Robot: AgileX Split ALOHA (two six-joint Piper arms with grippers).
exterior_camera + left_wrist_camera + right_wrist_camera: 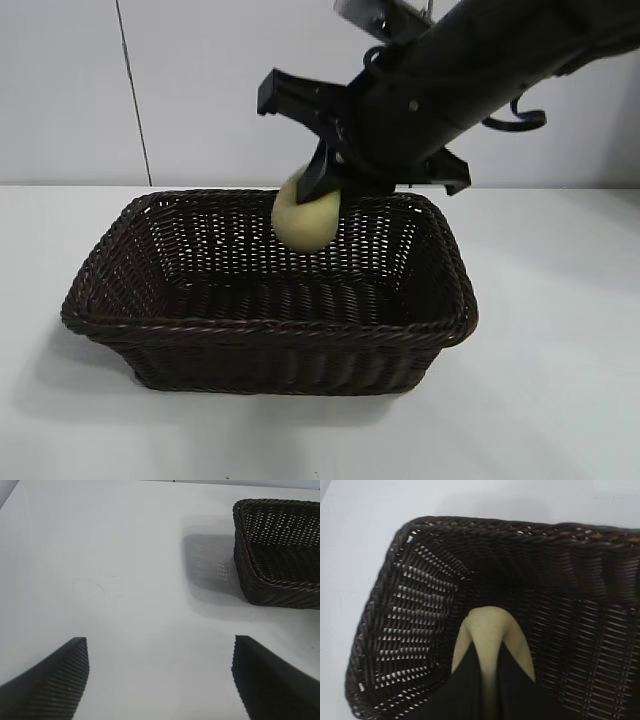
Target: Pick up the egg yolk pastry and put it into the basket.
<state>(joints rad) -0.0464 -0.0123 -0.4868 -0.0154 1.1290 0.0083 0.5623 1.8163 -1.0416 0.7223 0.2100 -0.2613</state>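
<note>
Here the right pincer (pixel 322 190) grips the egg yolk pastry (pixel 305 220) above the basket (pixel 270 330); left pincer (pixel 160 680) (wrist view only) gapes wide.

You see the right gripper's fingers (pixel 470 690) covering the egg yolk pastry's (pixel 487 630) lower part, and the basket (pixel 280 587) cut off at the frame's right edge.
</note>
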